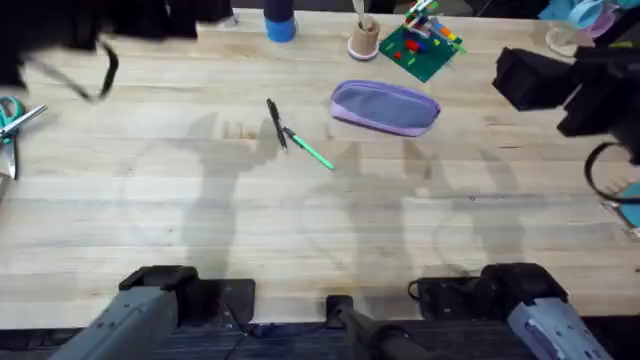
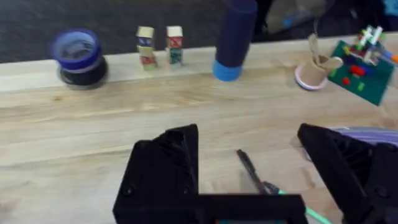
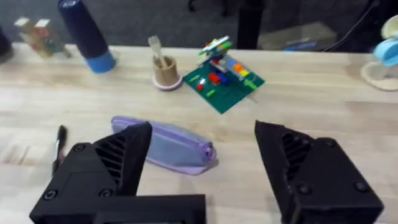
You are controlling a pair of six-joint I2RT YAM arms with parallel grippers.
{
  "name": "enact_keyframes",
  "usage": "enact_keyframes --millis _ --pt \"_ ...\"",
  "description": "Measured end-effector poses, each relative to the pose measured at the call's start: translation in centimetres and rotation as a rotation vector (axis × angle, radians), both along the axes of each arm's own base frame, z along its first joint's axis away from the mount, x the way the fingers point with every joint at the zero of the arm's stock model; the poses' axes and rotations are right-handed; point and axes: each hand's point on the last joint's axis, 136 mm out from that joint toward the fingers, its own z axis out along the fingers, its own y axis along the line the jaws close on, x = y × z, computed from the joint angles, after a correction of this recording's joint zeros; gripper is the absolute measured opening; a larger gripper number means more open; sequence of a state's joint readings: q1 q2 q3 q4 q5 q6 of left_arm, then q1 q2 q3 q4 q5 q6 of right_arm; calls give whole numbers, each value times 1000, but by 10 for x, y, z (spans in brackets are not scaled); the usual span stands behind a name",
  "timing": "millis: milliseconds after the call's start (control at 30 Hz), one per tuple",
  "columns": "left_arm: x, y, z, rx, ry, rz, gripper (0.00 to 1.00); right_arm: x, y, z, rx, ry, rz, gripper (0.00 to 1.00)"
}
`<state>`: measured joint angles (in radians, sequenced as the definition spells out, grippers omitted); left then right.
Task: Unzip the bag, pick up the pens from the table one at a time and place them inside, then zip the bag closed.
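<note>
overhead and wrist views, near to far. the arm bases sit at the near edge of the table, a light butcher-block top with plank strips. left gripper: black fingers spread wide, holding nothing, above the pens. right gripper: fingers likewise spread wide and empty, well to the right of the bag. at mid-table lie the two pens, their ends meeting in a shallow v: the black pen slim and dark, angled away from the bases; the green pen bright green, slanting toward the right. just right of and beyond them lies the bag, a soft lavender pouch, elongated oval, lying flat, its long axis slightly tilted, with a seam line running along its length; whether the zipper is open cannot be told. beyond the bag, near the far edge: a green brick plate with coloured bricks, a small cup, and a blue cylinder. scissors lie at the far left edge.
</note>
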<state>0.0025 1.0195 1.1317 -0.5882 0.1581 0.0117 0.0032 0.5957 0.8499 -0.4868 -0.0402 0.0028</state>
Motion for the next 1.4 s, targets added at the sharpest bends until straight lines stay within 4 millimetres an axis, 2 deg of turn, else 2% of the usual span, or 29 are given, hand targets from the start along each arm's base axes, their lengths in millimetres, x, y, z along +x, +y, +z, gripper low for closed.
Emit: enact_keyframes --millis 133,267,633,733,900,1033,1200,1400 --pt "24 -8 5 -24 63 -42 993 6 6 -3 12 101 33 996" --pt "36 -14 3 -44 102 -74 993 7 9 -9 19 172 46 996" --pt "34 -22 -4 -48 129 -126 993 5 10 -11 23 195 53 996" --pt "30 -33 -3 23 102 -249 993 4 10 -11 23 197 53 996" --pt "7 -62 -9 214 33 -595 993 4 10 -11 23 198 54 996" --pt "-2 -76 -9 337 -68 -793 993 4 10 -11 23 198 53 996" --pt "0 -91 -18 409 -164 -971 993 4 10 -11 23 198 53 995" --pt "12 -99 -44 426 -187 -1095 993 4 10 -11 23 199 53 996"
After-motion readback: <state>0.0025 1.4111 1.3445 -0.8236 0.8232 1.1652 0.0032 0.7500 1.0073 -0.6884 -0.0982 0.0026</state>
